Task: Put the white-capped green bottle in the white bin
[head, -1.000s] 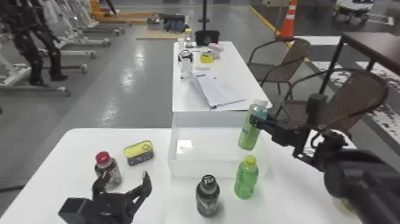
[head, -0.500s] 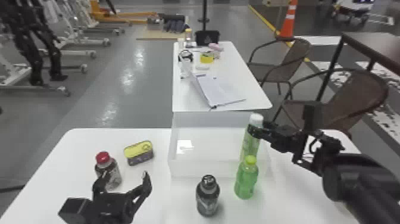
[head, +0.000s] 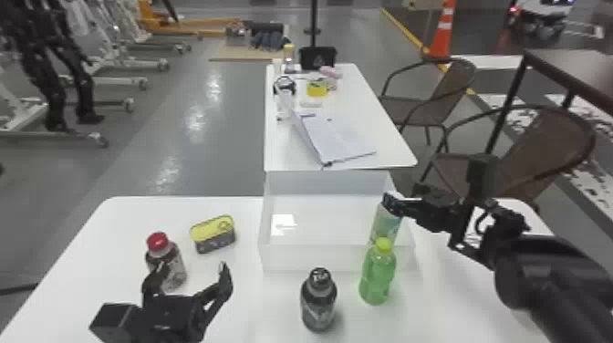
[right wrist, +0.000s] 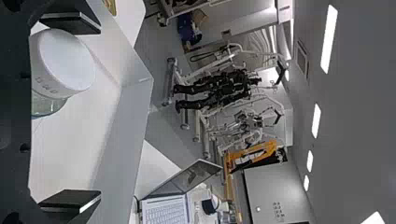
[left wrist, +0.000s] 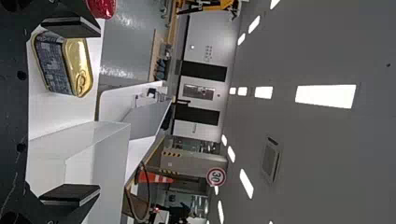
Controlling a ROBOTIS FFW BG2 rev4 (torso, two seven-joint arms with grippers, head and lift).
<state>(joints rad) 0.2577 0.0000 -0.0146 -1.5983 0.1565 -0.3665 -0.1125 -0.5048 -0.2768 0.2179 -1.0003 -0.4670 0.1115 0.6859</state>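
The green bottle (head: pixel 385 226) stands in the right part of the white bin (head: pixel 301 260), its lower end hidden behind the yellow-green-capped bottle. My right gripper (head: pixel 391 205) is at its top and covers the cap. In the right wrist view, the white cap (right wrist: pixel 65 60) lies between the widely parted fingers of the right gripper (right wrist: pixel 95 112), nearer one finger, with the bin wall (right wrist: pixel 126 126) beyond. My left gripper (head: pixel 190 270) is parked open at the front left, beside the red-capped bottle; in the left wrist view, the left gripper (left wrist: pixel 95 109) has nothing between its fingers.
In front of the bin stand a green bottle with a yellow-green cap (head: pixel 377 278) and a dark bottle (head: pixel 318 301). A red-capped bottle (head: pixel 166 264) and a yellow-topped can (head: pixel 213 233) are left of it. A second table (head: pixel 387 137) adjoins behind.
The white-capped bottle has come down within the bin, and my right gripper has shifted down and slightly left over its cap. The left arm has kept still.
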